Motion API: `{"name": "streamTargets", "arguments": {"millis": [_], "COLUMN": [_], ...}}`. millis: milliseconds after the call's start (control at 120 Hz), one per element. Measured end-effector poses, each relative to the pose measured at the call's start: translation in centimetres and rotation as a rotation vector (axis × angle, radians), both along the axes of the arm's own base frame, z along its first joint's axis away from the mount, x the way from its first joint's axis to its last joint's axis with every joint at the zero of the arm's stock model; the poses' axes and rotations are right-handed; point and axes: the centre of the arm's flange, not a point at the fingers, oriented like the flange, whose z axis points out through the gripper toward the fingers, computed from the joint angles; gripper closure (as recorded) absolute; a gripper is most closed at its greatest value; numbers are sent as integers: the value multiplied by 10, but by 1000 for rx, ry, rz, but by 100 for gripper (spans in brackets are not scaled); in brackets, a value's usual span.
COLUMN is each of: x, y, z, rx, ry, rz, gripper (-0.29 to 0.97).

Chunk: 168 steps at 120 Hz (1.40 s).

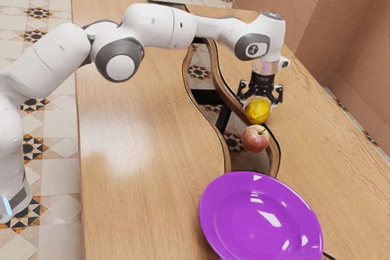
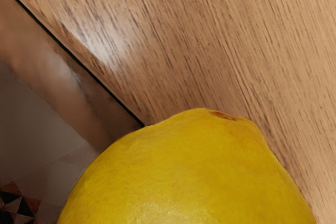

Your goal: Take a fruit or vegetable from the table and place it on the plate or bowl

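Frankly, what worries me is the wavy gap (image 1: 199, 72) cut through the wooden table (image 1: 140, 150). Starting from the exterior view's left, the white arm (image 1: 152, 28) stretches across the tabletop and over that gap, where patterned floor shows below. Its gripper (image 1: 260, 98) points straight down on the gap's far side, the black fingers (image 1: 244, 94) closed from two sides around the upper part of the lemon (image 1: 258, 111), so I would call the lemon gripped, though I cannot tell whether it has left the wood. The wrist view puts the lemon (image 2: 189, 171) right under the hand, with the table's edge and the floor (image 2: 31, 145) just beside it. A hold that high on a rounded, waxy skin could squeeze the fruit out, and a slip here would likely send it into the opening rather than onto the table. Just nearer me sits the apple (image 1: 255, 139), right at the gap's brink and squarely between the lemon and the purple plate (image 1: 292, 235); a low carry could clip it and tip it through. The plate lies well apart from both, toward the near edge. Counting up: one arm, one gripper, one lemon, one apple, one plate.
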Motion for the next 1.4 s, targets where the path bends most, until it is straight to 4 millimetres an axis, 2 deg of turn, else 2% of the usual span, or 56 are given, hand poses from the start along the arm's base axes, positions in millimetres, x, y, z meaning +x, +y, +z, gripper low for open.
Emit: {"name": "streamTargets", "arguments": {"millis": [167,433,667,983,1033,1125,1208,1300,1400], "x": [-2,-3,-3,-9,-12,-21,-25,-32,-33], "y": [-1,-3,-1,3,2,2,-2,-30,-78], "z": [-7,-13,-10,35,50,90,109,139,150], "rx": [-6,-23,-19,7,13,27,30,13,-4], "ry": [21,32,28,-31,-50,-101,-128,-170,-185], "rz": [-5,-13,-18,-22,-22,-22,-28,-70,-140], "gripper": [0,21,26,33,33,33,33,32,32]}}
